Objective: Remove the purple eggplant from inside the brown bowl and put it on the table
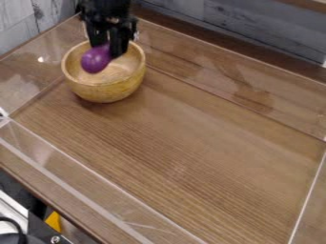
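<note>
The purple eggplant hangs just above the inside of the brown bowl, its fat round end low and to the left. My black gripper points straight down over the bowl and is shut on the eggplant, with its fingers along the eggplant's right side. The round light-brown bowl stands at the back left of the wood-grain table. Its pale inside shows below the lifted eggplant.
Clear plastic walls edge the table on the front and sides. A grey plank wall rises behind the table. The tabletop stretches to the right and front of the bowl.
</note>
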Controlling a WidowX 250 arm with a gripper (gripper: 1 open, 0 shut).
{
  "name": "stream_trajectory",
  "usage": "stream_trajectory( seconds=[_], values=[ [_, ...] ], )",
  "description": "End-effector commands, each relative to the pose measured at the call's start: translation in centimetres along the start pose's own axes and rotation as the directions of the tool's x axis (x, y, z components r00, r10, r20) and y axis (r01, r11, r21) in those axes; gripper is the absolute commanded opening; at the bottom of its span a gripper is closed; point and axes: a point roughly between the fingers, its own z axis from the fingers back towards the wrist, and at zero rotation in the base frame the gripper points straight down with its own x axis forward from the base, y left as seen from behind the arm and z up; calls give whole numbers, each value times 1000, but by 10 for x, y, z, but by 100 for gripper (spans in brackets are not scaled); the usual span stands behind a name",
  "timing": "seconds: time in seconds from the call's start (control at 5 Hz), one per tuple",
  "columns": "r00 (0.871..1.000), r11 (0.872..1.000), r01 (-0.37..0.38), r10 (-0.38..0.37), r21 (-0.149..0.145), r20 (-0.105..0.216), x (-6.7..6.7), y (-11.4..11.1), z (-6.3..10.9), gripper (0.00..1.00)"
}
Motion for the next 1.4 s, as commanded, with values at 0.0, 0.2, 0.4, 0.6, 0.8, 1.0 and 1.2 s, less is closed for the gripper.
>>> stream_trajectory(
  seconds=[0.0, 0.2, 0.4, 0.6, 0.8, 1.0, 1.2],
  values=[
    [996, 1000, 21, -22, 14, 81, 2, -22, 34, 0],
    [996, 999, 41, -41, 4, 83, 2, -42, 33, 0],
    [994, 998, 64, -64, 0, 84, 1, -59, 28, 0],
    [993, 996, 89, -88, 1, 83, 0, -76, 23, 0],
    [991, 994, 113, -112, -3, 79, -5, -93, 15, 0],
    [989, 991, 132, -131, -9, 70, -10, -108, 7, 0],
    [988, 990, 139, -138, -16, 73, -11, -122, -2, 0]
  ],
)
